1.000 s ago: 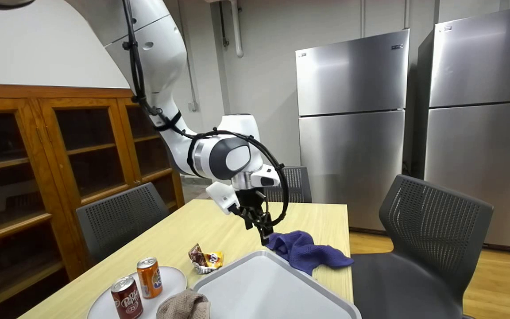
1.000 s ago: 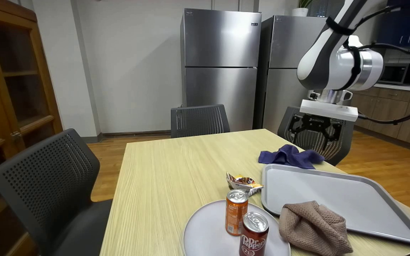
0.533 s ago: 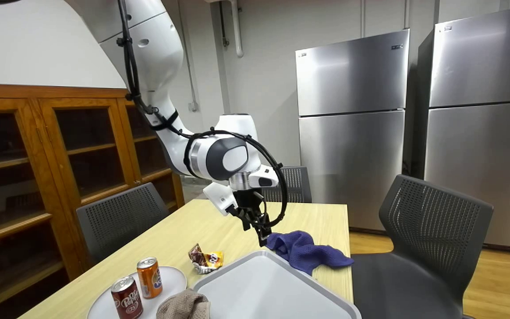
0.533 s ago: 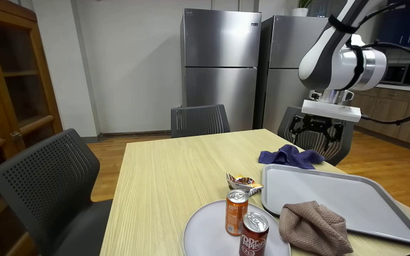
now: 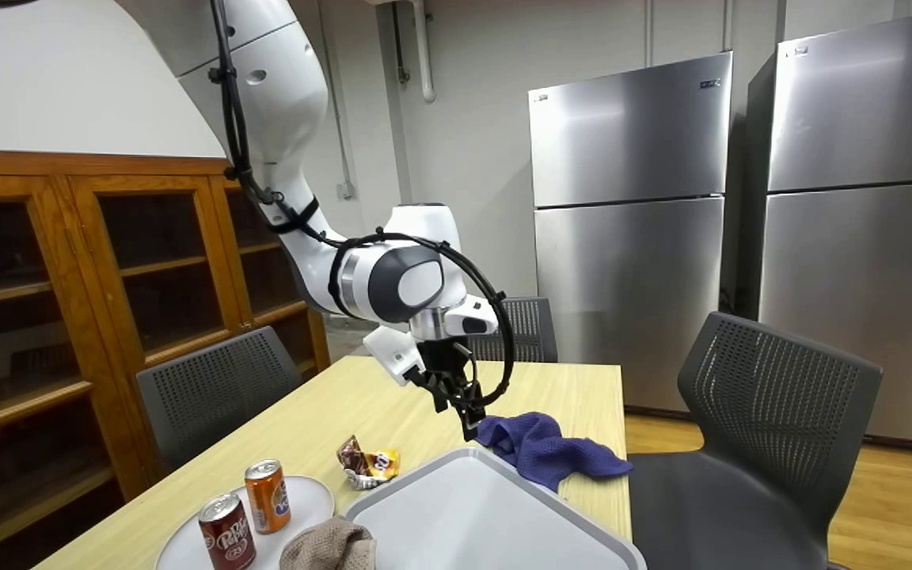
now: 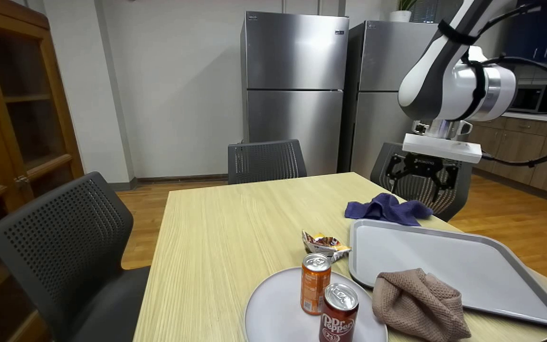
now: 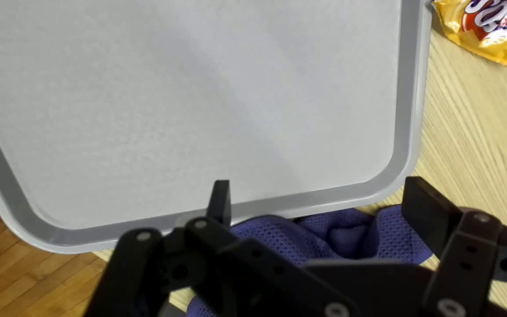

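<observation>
The jaws of the gripper (image 7: pixel 317 189) stand widely apart and hold nothing. In the wrist view, the purple cloth (image 7: pixel 324 240) lies about at six o'clock from their opening, just beside the gray tray (image 7: pixel 192 110), which extends toward twelve o'clock. In an exterior view, the orange can (image 6: pixel 312 292) stands upright on the plate (image 6: pixel 273 304), near nine o'clock from the tray.
</observation>
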Action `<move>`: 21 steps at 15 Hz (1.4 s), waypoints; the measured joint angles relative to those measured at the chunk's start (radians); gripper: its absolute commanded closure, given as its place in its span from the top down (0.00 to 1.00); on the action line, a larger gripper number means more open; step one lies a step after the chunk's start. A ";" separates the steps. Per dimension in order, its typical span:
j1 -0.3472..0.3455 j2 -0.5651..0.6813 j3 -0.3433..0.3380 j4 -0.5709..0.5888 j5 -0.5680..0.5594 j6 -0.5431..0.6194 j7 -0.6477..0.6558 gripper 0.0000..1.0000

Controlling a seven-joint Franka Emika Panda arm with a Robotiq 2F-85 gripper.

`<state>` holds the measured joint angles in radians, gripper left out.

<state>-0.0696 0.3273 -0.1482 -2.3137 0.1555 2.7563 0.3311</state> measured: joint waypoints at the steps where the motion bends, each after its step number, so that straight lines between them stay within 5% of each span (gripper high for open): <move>1: 0.000 0.001 0.000 0.000 0.000 0.000 0.000 1.00; 15: 0.007 -0.041 0.157 -0.042 0.074 0.000 -0.139 1.00; 21: 0.090 -0.062 0.196 -0.075 0.074 0.000 -0.136 1.00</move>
<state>0.0201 0.2654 0.0482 -2.3884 0.2300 2.7564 0.1954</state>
